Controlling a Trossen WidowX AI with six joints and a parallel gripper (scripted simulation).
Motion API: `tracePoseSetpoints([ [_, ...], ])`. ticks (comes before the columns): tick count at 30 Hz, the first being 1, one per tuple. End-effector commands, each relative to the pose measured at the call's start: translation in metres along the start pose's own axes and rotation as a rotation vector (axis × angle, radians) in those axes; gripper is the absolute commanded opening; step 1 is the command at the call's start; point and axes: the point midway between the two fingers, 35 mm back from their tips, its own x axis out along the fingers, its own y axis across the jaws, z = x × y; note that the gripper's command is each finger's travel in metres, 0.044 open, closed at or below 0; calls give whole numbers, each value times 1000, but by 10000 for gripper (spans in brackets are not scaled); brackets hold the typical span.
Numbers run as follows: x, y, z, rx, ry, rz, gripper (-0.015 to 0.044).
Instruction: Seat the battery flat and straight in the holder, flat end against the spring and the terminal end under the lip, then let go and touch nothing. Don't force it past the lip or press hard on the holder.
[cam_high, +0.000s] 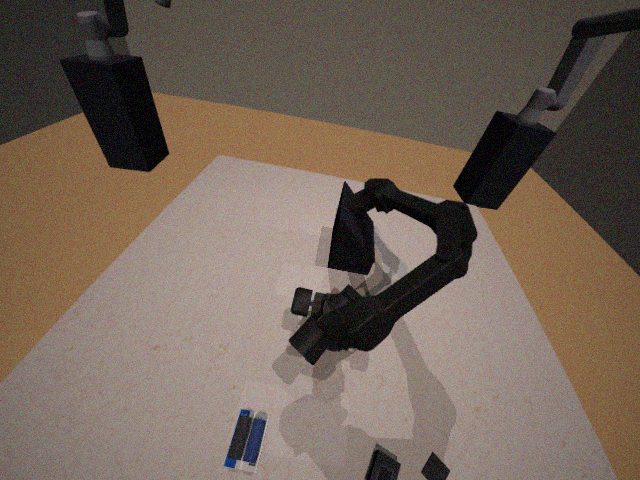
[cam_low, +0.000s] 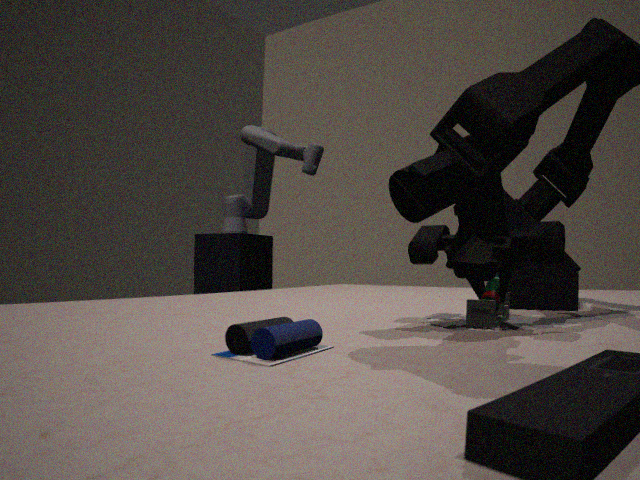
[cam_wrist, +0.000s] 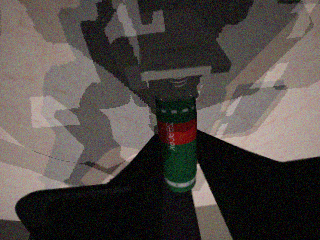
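The battery (cam_low: 494, 284) (cam_wrist: 180, 160) is green with a red band. My gripper (cam_low: 492, 298) (cam_wrist: 176, 137) is shut on it. In the exterior view the battery leans, its lower part hidden behind the wall of the small grey holder (cam_low: 480, 314) (cam_wrist: 150, 76). In the wrist view the battery's far end is close to the holder's end wall, where faint spring coils show. Whether it touches the spring or floor is unclear. The lip is not distinguishable. In the top view the arm hides fingers, battery and holder.
A blue cylinder (cam_high: 254, 440) (cam_low: 289, 338) and a dark cylinder (cam_high: 239, 438) (cam_low: 238, 338) lie side by side on a flat card. A black box (cam_high: 382, 465) (cam_low: 542, 413) and a small dark piece (cam_high: 435, 466) are near the front.
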Motion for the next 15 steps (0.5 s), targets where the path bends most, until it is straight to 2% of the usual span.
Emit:
tracePoseSetpoints([
  [1, 0, -2, 3, -2, 3, -2, 80],
  [15, -4, -1, 10, -2, 4, -1, 80],
])
